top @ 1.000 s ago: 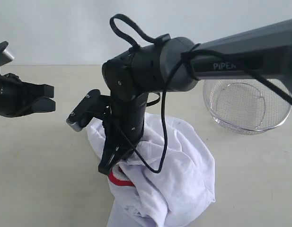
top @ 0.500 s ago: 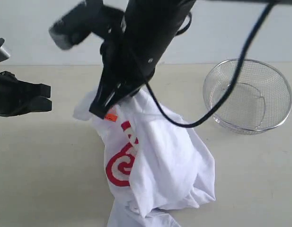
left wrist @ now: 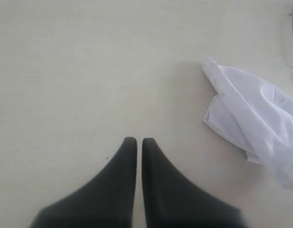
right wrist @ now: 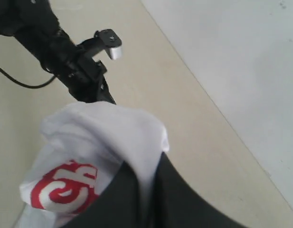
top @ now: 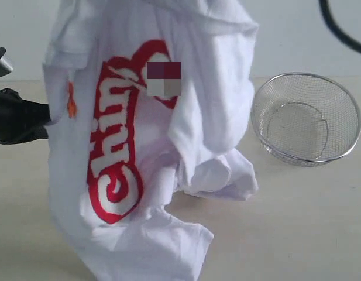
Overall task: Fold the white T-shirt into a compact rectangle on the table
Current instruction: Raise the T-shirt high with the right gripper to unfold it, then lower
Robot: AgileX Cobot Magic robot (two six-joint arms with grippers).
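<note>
The white T-shirt (top: 127,146) hangs up and down, low end on the table (top: 297,222). The right gripper (right wrist: 145,183) pinches it; the left gripper (left wrist: 136,141) is closed, empty.

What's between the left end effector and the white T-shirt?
Just bare table separates the left end effector from the white T-shirt, per the left wrist view.

One white T-shirt (top: 215,88), red lettering (top: 113,146): hanging, lower folds resting on tabletop (top: 297,222). One wire basket (top: 306,120): upright, nearby, right.
</note>
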